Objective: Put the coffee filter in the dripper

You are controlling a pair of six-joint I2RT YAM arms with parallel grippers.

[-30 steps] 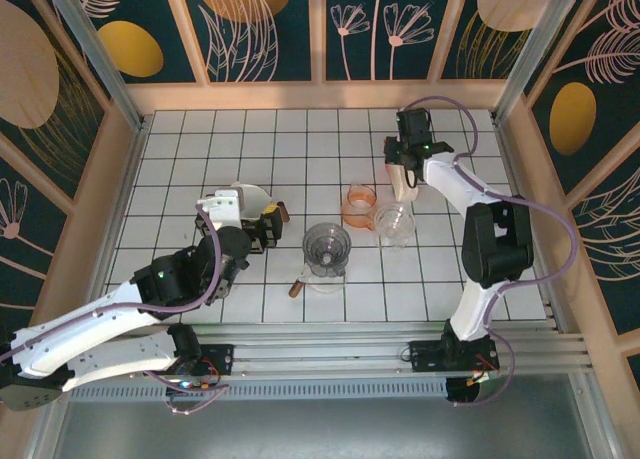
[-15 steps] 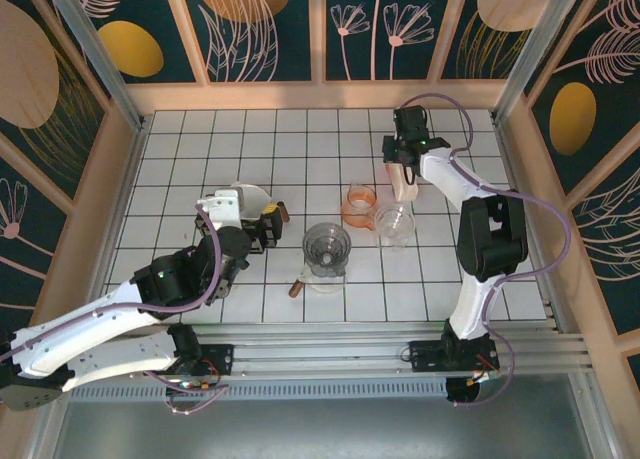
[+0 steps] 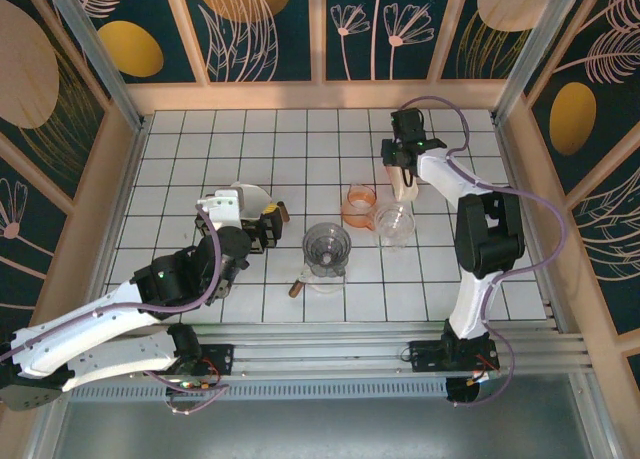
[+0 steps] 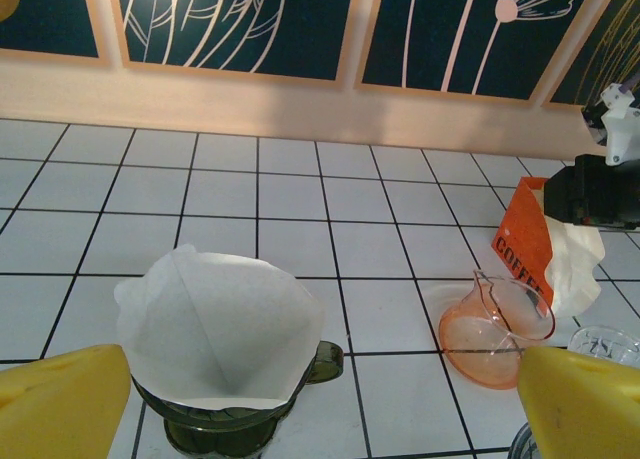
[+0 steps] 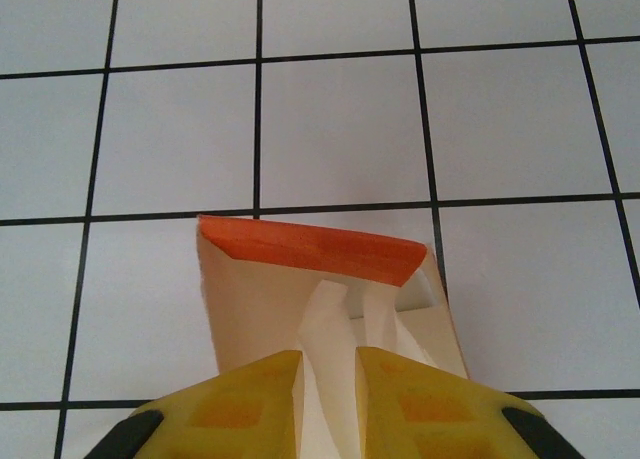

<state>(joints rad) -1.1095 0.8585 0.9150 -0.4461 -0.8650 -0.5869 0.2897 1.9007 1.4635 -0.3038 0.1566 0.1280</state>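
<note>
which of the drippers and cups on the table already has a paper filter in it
The dark green dripper, leftmost of the group: a white paper filter sits opened inside it. The grey dripper, orange jug and clear cup hold no paper.

This is a robot laboratory cell dressed up as a coffee corner. The white-tiled worktop with black grid lines (image 3: 200, 139) is boxed in by pale wooden frames. These hold dark teal wall panels printed with line-drawn leaves and gold ovals (image 3: 265, 34), more a stage set than a room. Ribbed aluminium rails (image 3: 330, 357) along the near edge carry a white-and-black robot arm on the left (image 3: 110, 324) and another on the right (image 3: 480, 244), both trailing purple cables (image 3: 217, 267). Brewing things stand on the tiles: a dark green glass dripper (image 4: 215, 434) lined with a white paper cone filter (image 4: 220, 329), an orange glass jug (image 4: 495, 324), and an orange carton lettered COFFEE (image 4: 528, 241) with white filter papers (image 4: 575, 264).
</note>
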